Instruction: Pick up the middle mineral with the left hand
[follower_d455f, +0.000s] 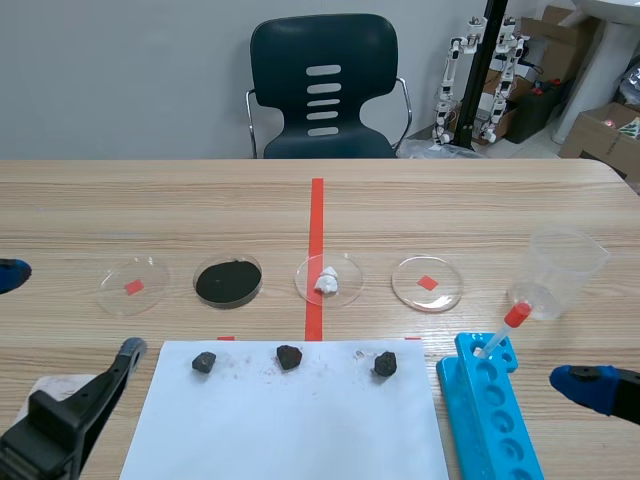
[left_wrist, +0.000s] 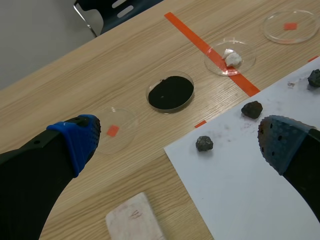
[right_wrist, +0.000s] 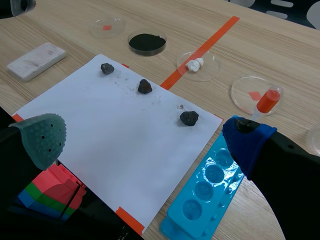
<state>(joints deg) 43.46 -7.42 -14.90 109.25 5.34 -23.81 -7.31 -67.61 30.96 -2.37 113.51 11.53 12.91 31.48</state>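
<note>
Three dark minerals lie in a row on the white paper (follower_d455f: 285, 420): a left one (follower_d455f: 204, 362), the middle one (follower_d455f: 289, 356) and a right one (follower_d455f: 385, 364). My left gripper (follower_d455f: 70, 312) hangs open at the table's near left, off the paper's left edge. In the left wrist view the left gripper (left_wrist: 180, 142) holds nothing; the left mineral (left_wrist: 204, 143) is between its fingers, and the middle mineral (left_wrist: 252, 109) lies ahead toward the right finger. My right gripper (right_wrist: 146, 141) is open at the table's near right, with the middle mineral (right_wrist: 145, 86) well ahead.
Behind the paper stands a row of dishes: an empty one (follower_d455f: 134, 286), black powder (follower_d455f: 228, 281), a white lump (follower_d455f: 328, 279), another empty (follower_d455f: 428, 283). A blue rack (follower_d455f: 490, 410) with a red-capped dropper (follower_d455f: 505, 328) and a clear beaker (follower_d455f: 565, 272) are at right. A white block (left_wrist: 134, 220) lies near left.
</note>
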